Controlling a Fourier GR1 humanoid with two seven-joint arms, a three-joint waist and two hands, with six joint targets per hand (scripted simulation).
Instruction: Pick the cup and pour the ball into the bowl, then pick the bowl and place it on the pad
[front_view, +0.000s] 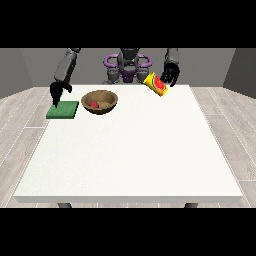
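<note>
At the upper right of the frame, the hand at the view's right (170, 76) grasps the tilted yellow cup (156, 85) above the desk's (130, 155) far edge. The red ball (93, 104) lies in the wooden bowl (100, 101), just beside the green pad (63, 110). The hand at the view's left (56, 93) hangs over the pad, its fingers too small to read. The desk's near half lies open.

Wooden bowl (100, 102); matt white table (135, 150); matt pad (63, 110).

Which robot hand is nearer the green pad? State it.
Right: the robot hand at the view's left hangs just above the green pad; the robot hand at the view's right is far across, beyond the bowl.
</note>
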